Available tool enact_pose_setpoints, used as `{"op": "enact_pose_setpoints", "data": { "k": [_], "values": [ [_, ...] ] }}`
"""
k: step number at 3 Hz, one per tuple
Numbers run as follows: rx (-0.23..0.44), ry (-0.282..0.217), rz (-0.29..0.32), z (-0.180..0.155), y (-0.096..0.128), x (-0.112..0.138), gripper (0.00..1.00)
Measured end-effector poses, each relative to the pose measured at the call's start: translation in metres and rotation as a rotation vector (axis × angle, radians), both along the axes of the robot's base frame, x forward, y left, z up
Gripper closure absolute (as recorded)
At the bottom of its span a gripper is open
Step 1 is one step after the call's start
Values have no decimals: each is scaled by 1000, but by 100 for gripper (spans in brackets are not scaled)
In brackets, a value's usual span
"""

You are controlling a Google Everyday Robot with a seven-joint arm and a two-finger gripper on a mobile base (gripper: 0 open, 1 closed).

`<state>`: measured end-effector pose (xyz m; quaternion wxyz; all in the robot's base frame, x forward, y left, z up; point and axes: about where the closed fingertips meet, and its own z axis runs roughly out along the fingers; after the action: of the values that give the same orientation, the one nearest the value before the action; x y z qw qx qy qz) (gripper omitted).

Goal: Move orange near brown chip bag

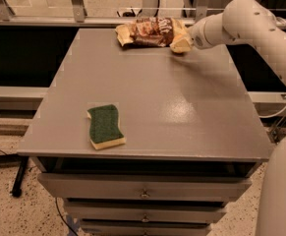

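Observation:
The brown chip bag (150,32) lies at the far edge of the grey table (152,97), wrinkled, with tan edges. My gripper (181,43) is at the end of the white arm (241,21), low over the table and right against the bag's right end. The orange shows only partly in the camera view; it is mostly hidden by the gripper.
A green-and-yellow sponge (104,126) lies near the table's front left. Drawers (145,193) sit under the tabletop. A metal rail (83,19) runs behind the table's far edge. My white base (280,191) is at the lower right.

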<state>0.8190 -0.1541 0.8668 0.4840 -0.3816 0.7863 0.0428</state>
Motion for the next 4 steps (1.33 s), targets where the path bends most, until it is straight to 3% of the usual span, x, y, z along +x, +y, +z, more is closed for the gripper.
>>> {"op": "enact_pose_setpoints", "data": {
  "k": [1, 2, 3, 4],
  "values": [
    [1, 5, 1, -2, 1, -2, 0],
    [1, 7, 1, -2, 1, -3, 0],
    [50, 1, 1, 5, -18, -12, 0],
    [158, -5, 34, 19, -57, -33, 0]
  ]
}}
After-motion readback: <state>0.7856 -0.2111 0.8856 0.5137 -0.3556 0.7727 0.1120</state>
